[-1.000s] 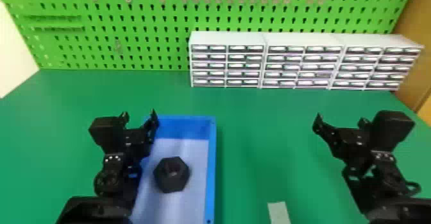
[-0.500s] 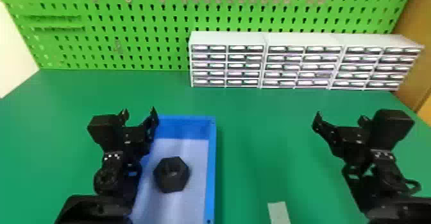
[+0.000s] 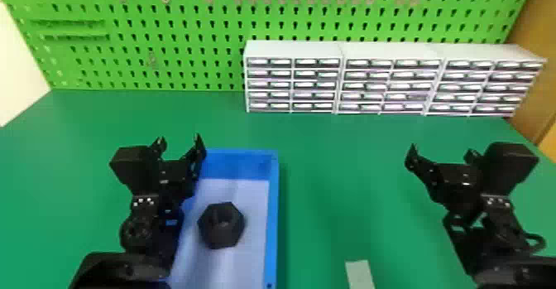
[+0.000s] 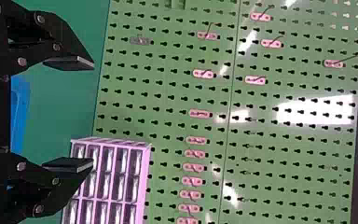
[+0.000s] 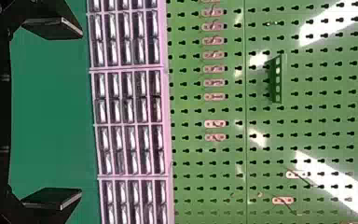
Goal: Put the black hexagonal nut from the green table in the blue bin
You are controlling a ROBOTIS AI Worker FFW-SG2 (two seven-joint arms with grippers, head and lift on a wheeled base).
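Lying inside the blue bin [image 3: 273,209] in the head view, the black hexagonal nut [image 3: 221,225] rests on the bin's pale floor, bore facing up; placement judged complete. It appears rigid and unlikely to be fragile. Weight cannot be confirmed; a solid metal piece would be heavy for its size, a plastic one light. Should it need re-seating, the sound hold is across two opposite flats, pads square to them, since a grip on the corners could twist or slip. The left gripper [image 3: 179,140] stands at the bin's left side, fingers apart and well clear of the nut; contact with the bin wall cannot be determined. The right gripper [image 3: 442,151] is over the green table [image 3: 331,184], well apart from the bin, also spread.

Left wrist view: fingers wide, nothing between the pads [image 4: 72,62]; a blue edge of the bin shows beyond, with the pegboard [image 4: 168,93] and drawer cabinet [image 4: 145,177] behind.

Right wrist view: fingers wide, nothing held; drawers and pegboard lie beyond.
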